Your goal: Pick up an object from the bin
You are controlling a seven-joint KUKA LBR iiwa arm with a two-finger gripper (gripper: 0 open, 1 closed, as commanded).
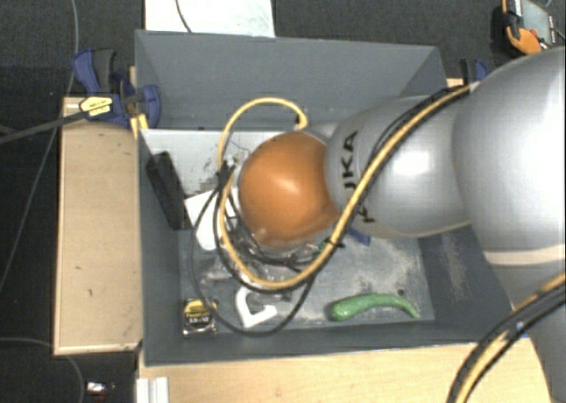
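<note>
Jaws-wise, can't tell open or clenched, buried under the orange cover (281, 187) mid-frame. Closest just below: white curved piece (252, 308); green squiggle (371, 307) lower right.

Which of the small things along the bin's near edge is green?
The long curved one at the view's right; the white piece and the yellow-and-black thing lie left of it.

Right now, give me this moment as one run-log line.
arm: orange wrist cover over bin centre | grasp: cannot tell | nearby: white curved piece, small yellow-black item | apart: green curved thing, black bar
</note>
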